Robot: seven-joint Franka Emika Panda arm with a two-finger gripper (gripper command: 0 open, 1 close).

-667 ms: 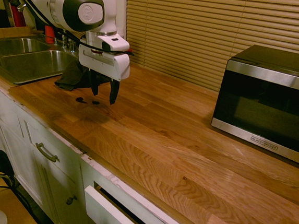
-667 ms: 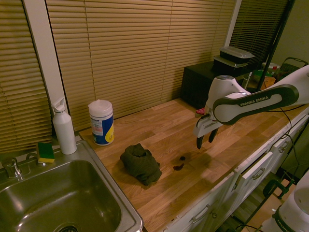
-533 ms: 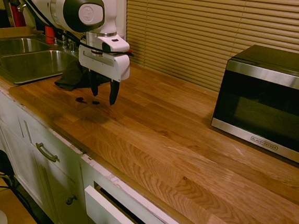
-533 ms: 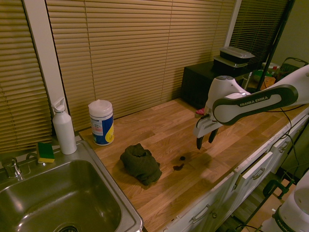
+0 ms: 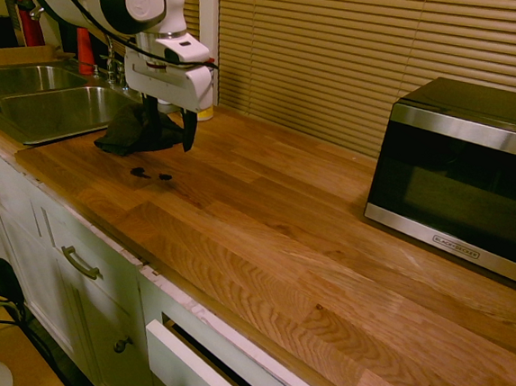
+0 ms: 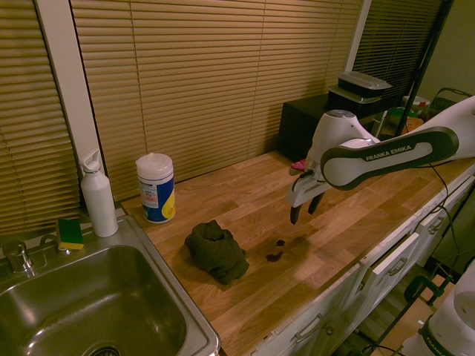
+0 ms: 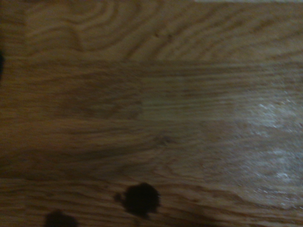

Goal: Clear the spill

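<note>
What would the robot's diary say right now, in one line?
gripper: open, empty, above counter | spill: two dark spots, not wiped | cloth: crumpled beside spill, not held

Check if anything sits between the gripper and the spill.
Nothing visible between the gripper and the spill. The dark crumpled cloth lies beside it, toward the sink.

1. Your spill [image 6: 274, 257] is two small, separate blotches of dark brown-black liquid, lying flat on the wood.
2. You have them close together, with a strip of bare wood between.
3. In the wrist view, you see one blotch as roughly round with a small lobe at its side; the other is cut off by the picture's edge.
4. Both are unwiped in front of you.
</note>
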